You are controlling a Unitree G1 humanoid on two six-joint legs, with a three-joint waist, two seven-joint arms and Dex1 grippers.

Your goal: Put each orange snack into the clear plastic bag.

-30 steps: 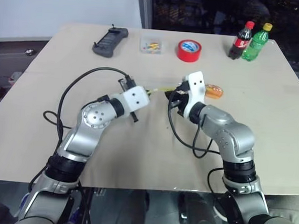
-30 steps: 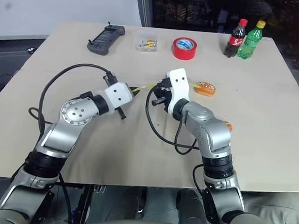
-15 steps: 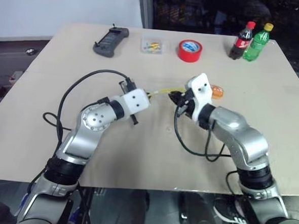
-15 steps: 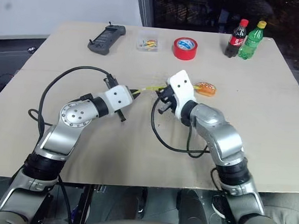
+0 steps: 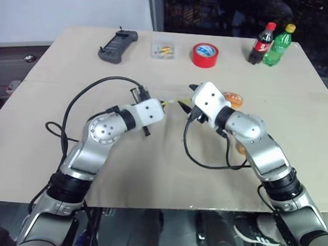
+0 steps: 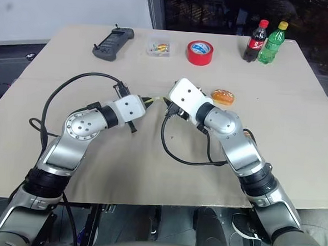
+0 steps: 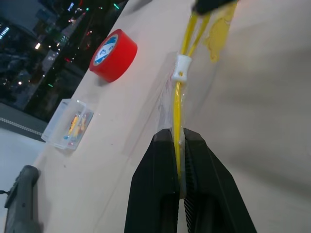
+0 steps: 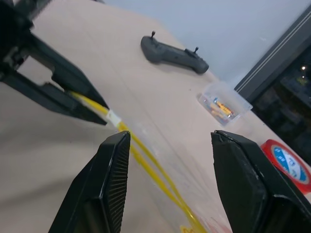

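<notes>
My left gripper (image 7: 177,138) is shut on the yellow seal strip (image 7: 177,104) of the clear plastic bag (image 7: 154,109) and holds that edge a little above the table's middle. From there the strip (image 5: 174,100) runs toward my right gripper (image 5: 188,96). That gripper is open, and the strip (image 8: 146,165) passes between its spread fingers (image 8: 109,184) without being pinched. One orange snack (image 5: 234,99) lies on the table just behind the right wrist. A second orange snack (image 5: 241,147) peeks out beside the right forearm, mostly hidden by it.
Along the table's far edge stand a black controller (image 5: 117,46), a small clear box of coloured bits (image 5: 164,49), a red tape roll (image 5: 206,54), and a cola bottle (image 5: 262,44) beside a green bottle (image 5: 279,45). Black cables loop from both wrists over the table.
My right gripper has opened off the bag's yellow strip, and its wrist has rolled as the elbow swung outward. The left gripper has kept its grip and its place.
</notes>
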